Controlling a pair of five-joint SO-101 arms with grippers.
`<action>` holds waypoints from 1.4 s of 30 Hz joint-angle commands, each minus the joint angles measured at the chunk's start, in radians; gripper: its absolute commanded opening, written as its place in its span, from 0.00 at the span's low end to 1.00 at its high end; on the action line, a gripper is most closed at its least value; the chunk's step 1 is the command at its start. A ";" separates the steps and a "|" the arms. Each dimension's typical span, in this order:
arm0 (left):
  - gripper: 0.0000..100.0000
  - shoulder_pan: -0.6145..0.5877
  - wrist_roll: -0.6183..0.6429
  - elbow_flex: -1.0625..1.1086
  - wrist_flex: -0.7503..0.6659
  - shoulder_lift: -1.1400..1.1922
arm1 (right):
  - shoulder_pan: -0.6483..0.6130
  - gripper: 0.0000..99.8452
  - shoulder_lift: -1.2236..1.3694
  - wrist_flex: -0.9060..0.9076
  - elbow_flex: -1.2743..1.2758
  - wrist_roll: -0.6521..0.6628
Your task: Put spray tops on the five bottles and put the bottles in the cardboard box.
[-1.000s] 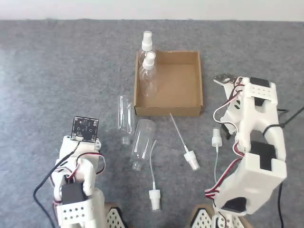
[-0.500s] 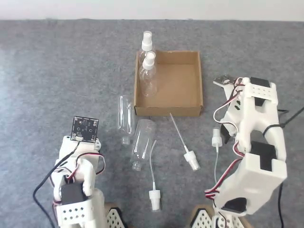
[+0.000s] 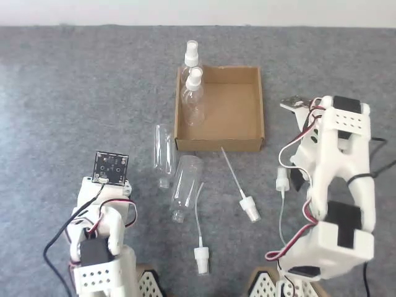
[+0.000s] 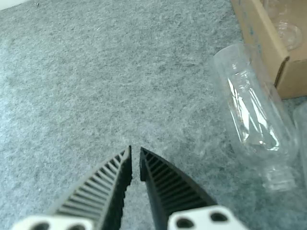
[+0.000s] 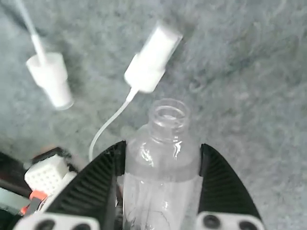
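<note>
Item in hand: uncapped clear bottle (image 5: 163, 158), pinched at the shoulder between the right jaws, neck open and bare. On the grey counter (image 3: 74, 93) just past that neck: nearest spray top (image 5: 152, 60), dip tube trailing back toward the jaws; second spray top (image 5: 50, 79) a little apart from it. Third spray top (image 3: 202, 258) at the near edge of the counter, between the two arms. Left jaws: pressed almost together, only a sliver of gap, nothing between them, low over bare counter. Two further uncapped bottles on their sides: slim lying bottle (image 3: 163, 148) just beside the cardboard box (image 3: 261, 105), wider lying bottle (image 3: 185, 185) next to it. Inside the box, in the far left corner: capped bottle (image 3: 193, 98). At the same corner, also inside the box: second capped bottle (image 3: 190, 55). Step judged in hand: capping of the third bottle of five, two boxed so far. Next move, as judged: left jaws parted and closed on a loose top, tube threaded down the open neck, collar seated; right grip steady and neck unobstructed throughout; then transfer to the box.
</note>
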 commanded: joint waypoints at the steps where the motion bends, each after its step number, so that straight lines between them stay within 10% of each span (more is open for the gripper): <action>1: 0.03 0.000 -0.011 -0.007 0.002 -0.014 | 0.010 0.12 -0.105 0.067 -0.031 0.005; 42: 0.03 0.000 -0.011 -0.007 0.000 -0.014 | -0.070 0.12 -1.139 0.033 0.413 -0.104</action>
